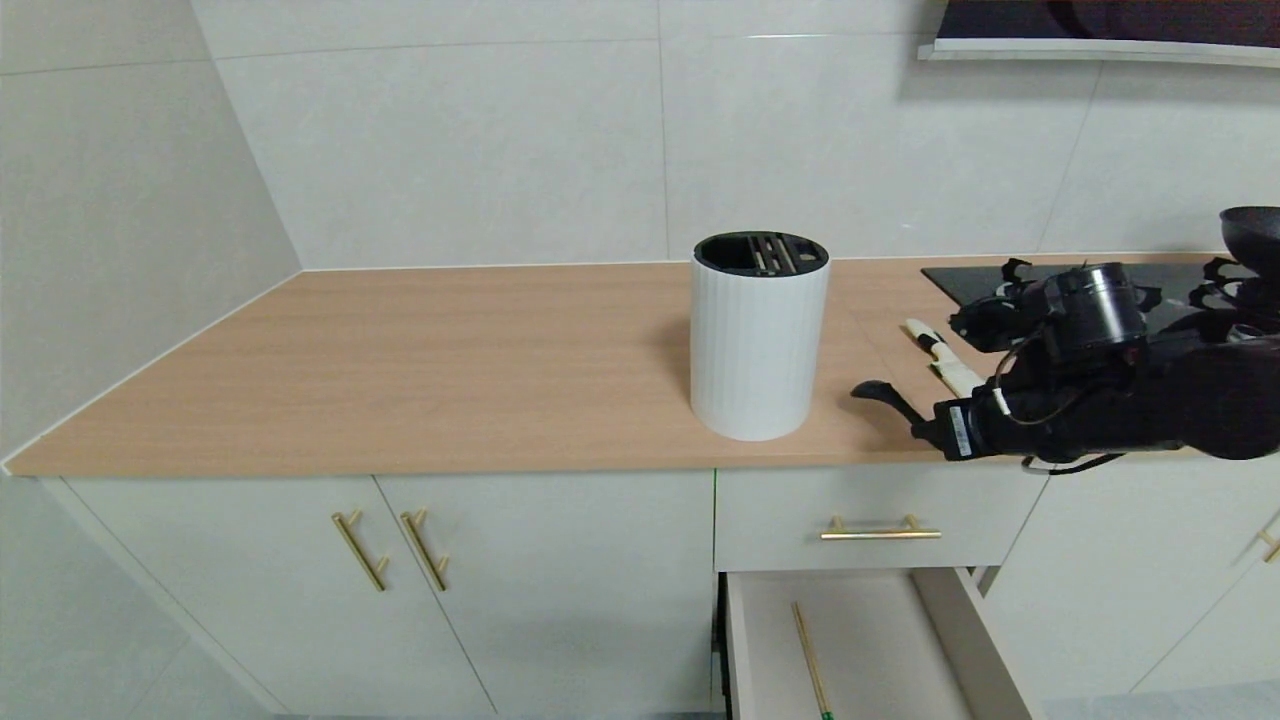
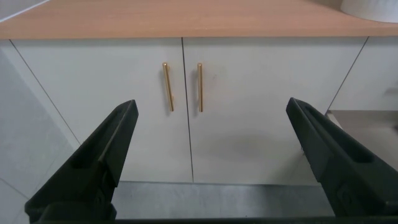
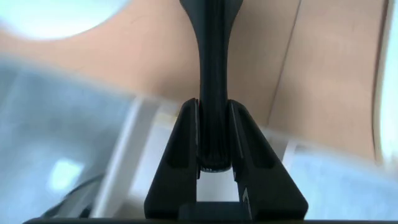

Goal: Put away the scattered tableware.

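Observation:
A white ribbed utensil holder [image 1: 760, 340] with a black slotted top stands on the wooden counter [image 1: 450, 360]. To its right, low over the counter's front edge, my right gripper [image 1: 935, 425] is shut on the handle of a black utensil [image 1: 880, 393] whose end points toward the holder. The right wrist view has the gripper [image 3: 213, 146] clamped on that black handle [image 3: 211, 62], with the holder [image 3: 56, 15] beyond. A cream-handled knife [image 1: 940, 355] lies on the counter behind the gripper. My left gripper [image 2: 211, 124] is open and holds nothing, facing the cabinet doors [image 2: 249, 112] below the counter.
Under the right arm an open drawer [image 1: 950, 630] holds a pair of chopsticks [image 1: 810, 660]. A black cooktop [image 1: 980, 280] with a dark pot [image 1: 1255, 235] sits at the counter's right end. Tiled walls close the back and left.

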Controlling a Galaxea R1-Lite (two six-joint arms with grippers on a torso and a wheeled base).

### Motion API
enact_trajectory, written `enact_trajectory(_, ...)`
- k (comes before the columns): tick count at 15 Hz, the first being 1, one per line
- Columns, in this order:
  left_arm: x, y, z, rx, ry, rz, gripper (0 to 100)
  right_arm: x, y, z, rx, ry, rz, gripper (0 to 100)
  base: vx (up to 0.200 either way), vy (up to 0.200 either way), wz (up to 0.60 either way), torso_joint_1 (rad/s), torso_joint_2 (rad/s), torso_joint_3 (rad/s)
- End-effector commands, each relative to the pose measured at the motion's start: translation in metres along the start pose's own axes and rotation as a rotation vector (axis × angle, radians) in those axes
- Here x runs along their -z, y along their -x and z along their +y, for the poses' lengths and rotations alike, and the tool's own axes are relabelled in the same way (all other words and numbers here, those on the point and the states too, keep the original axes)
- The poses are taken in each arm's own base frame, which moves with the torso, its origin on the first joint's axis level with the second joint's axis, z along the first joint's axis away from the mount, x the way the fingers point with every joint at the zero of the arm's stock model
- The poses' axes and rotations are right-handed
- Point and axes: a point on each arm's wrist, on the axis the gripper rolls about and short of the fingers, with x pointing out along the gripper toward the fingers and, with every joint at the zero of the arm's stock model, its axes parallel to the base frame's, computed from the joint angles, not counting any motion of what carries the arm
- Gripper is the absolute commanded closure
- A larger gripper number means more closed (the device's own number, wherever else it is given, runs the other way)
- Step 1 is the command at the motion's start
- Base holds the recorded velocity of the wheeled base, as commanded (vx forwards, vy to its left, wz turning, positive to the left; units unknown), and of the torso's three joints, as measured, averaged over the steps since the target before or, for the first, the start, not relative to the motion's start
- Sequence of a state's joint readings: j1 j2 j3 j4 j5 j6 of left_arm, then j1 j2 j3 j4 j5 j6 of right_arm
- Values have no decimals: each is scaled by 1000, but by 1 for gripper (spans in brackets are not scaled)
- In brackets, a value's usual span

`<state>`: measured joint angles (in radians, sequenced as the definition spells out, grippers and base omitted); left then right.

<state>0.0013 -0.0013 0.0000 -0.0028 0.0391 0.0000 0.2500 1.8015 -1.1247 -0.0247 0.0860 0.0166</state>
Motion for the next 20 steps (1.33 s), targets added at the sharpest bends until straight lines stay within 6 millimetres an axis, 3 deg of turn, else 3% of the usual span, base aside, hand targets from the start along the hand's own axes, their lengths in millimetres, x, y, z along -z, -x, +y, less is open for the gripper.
enact_trajectory(1, 0, 0, 0, -1, 0, 1, 0, -8, 94, 18, -38, -35, -96, 100, 0, 0, 0, 0, 0, 0)
enact_trajectory(5, 0, 0, 0, -1, 0, 1, 0, 12, 152, 30, -67, -57, -59, 100, 0, 0, 0, 0, 0, 0)
enact_trajectory(8, 0, 0, 0, 1, 0, 1, 0, 27, 160, 32, -78, -105, -26, 100, 0, 0, 0, 0, 0, 0)
enact_trajectory(14, 0, 0, 0, -1, 0, 1, 0, 51, 141, 30, -70, -104, 50, 100, 0, 0, 0, 0, 0, 0)
enact_trajectory(20, 0, 0, 0, -1, 0, 1, 0, 61, 118, 28, -47, -110, 120, 100, 0, 0, 0, 0, 0, 0)
